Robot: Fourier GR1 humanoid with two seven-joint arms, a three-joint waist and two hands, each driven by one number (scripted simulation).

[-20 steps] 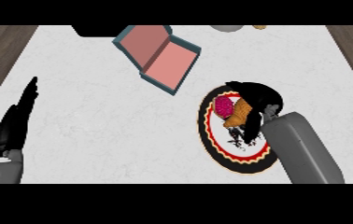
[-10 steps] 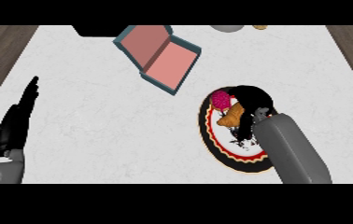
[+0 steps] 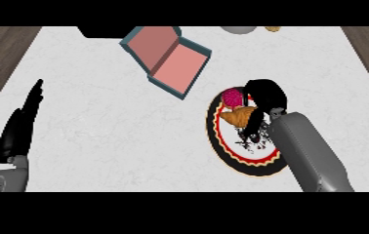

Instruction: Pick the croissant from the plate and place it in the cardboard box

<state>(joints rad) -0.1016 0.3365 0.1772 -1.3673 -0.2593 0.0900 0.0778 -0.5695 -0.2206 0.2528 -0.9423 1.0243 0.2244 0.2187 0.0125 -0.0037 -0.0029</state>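
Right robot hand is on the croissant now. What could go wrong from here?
The right robot hand curls over the croissant with a pink item touching it on the plate; lifting may drag that along. The cardboard box lies open but tilted to the view, so the drop may hit its rim.

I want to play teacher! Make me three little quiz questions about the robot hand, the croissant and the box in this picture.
1. True or false: the croissant already lies inside the cardboard box.
2. Which robot hand is at the plate? A) the right robot hand B) the left robot hand
3. Fill in: the box lies open, up and to the ____ of the plate.

Key:
1. False; it is on the plate, with the right robot hand curled over it.
2. A; the left one rests open at the left edge.
3. left
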